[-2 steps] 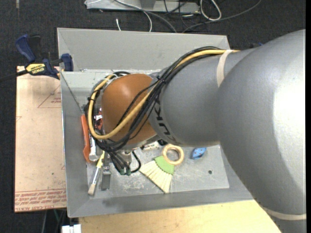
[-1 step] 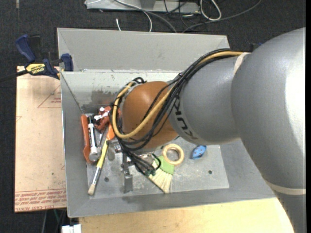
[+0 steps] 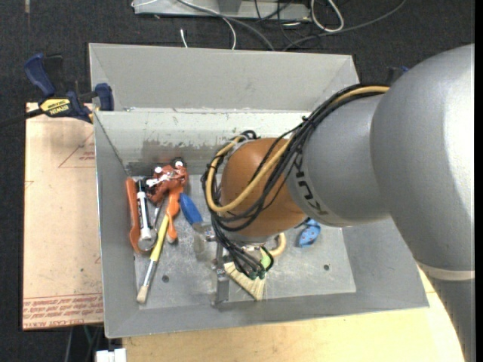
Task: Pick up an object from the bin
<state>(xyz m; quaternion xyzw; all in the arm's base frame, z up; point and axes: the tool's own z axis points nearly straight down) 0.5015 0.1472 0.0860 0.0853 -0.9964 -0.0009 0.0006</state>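
The big grey arm (image 3: 407, 149) comes in from the right and covers much of the grey metal bin (image 3: 332, 281). Its wrist wears a rounded orange cover (image 3: 253, 179) wrapped in black and yellow cables (image 3: 302, 127). Below it, the gripper (image 3: 219, 281) hangs low over the front middle of the bin floor; from here I can't make out whether it is spread or closed.

Just beside it, on its right, lies a tan wedge-shaped piece (image 3: 249, 285) with a bit of green at its top; whether the two touch isn't clear.

Well to the left lies a small heap:
- an orange-handled tool (image 3: 133, 210)
- a yellow-handled brush (image 3: 155, 251)
- a reddish-orange toy (image 3: 167, 178)

A blue piece (image 3: 190, 210) sits between heap and wrist. A cream ring (image 3: 281, 245) and a smaller blue bit (image 3: 307, 234) peek out beneath the cover's right side.
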